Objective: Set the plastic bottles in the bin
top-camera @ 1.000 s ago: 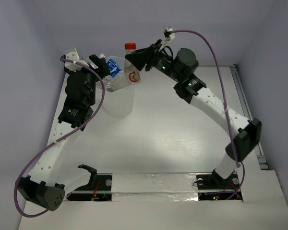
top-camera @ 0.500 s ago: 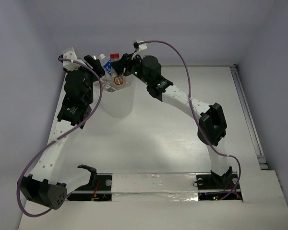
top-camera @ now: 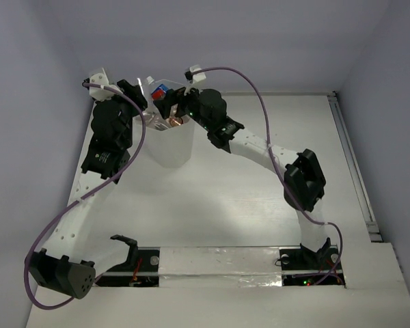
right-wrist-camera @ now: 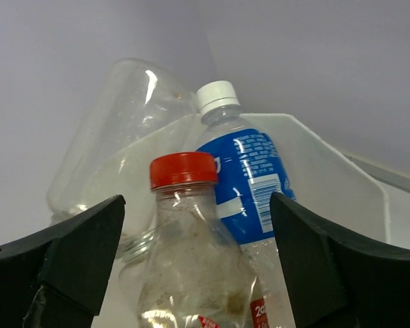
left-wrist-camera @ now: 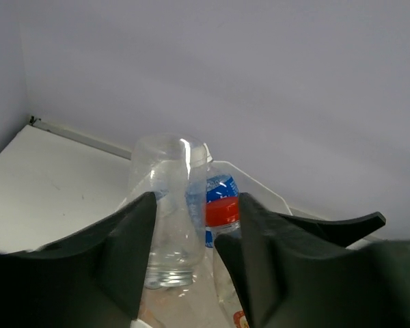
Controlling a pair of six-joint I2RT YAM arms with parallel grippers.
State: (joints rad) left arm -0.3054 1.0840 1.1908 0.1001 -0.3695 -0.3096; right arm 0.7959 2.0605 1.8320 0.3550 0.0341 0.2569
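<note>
Because the 3 bottles we can see all stand inside the bin (top-camera: 169, 147), we judge the task nearly complete. The right gripper (right-wrist-camera: 197, 203) has its fingers spread wide, flanking but not touching the red-capped bottle (right-wrist-camera: 191, 273), which rises between them; we take it to be free of any grip and propped by the bin's contents. Just beyond it leans the blue-labelled bottle (right-wrist-camera: 242, 178), and beside that the clear bottle (right-wrist-camera: 109, 137), upended. The left gripper (left-wrist-camera: 196, 198) is likewise parted and empty, with the clear bottle just ahead of its tips. Both grippers hover at the rim, presumably because the tall wall obliges drops from above.
</note>
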